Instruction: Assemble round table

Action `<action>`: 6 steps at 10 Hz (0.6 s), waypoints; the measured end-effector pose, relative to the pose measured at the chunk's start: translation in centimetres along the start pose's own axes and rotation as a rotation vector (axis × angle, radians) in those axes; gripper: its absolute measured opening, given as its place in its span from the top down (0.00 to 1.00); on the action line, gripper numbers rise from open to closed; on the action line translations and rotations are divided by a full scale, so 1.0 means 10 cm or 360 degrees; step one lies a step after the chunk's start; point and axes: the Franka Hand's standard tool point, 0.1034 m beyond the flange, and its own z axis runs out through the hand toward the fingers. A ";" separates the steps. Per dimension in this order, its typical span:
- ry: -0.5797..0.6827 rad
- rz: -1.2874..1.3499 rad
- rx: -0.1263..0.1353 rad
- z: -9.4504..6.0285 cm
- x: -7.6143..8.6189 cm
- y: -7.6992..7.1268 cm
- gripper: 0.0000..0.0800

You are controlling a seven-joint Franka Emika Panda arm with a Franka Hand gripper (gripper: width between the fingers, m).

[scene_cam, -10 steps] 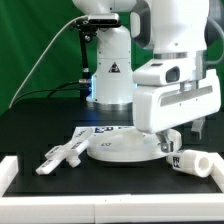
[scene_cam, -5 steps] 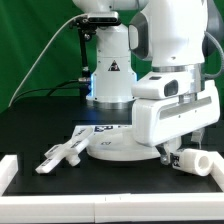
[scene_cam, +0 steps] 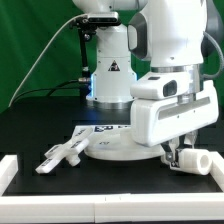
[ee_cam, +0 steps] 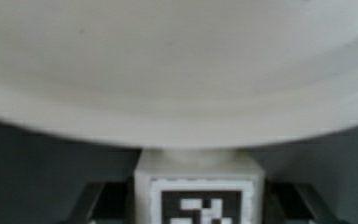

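Where the black desk (scene_cam: 35,125) carries the kit, the round disc top (scene_cam: 115,148) lies flat at centre. Beside it, on the exterior view's left: the cross-shaped foot (scene_cam: 62,155). On the exterior view's right: the leg (scene_cam: 195,162), lying on its side. At the top's rim, near the leg: the pincer (scene_cam: 172,155), lowered, a white tagged block (ee_cam: 197,195) in its gap; it pinches this block, the leg's end.

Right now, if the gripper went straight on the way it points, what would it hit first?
Probably the black desk: the wrist view shows the leg already between the fingers, beside the round top. Remaining gap unclear.
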 end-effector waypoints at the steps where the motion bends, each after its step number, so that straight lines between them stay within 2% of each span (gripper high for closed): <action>1: -0.0016 -0.0010 0.0000 -0.12 0.07 0.06 0.61; 4: -0.0015 0.0030 -0.0014 -0.46 0.21 0.07 0.61; 6: -0.0101 0.0244 0.0020 -0.53 0.15 -0.23 0.61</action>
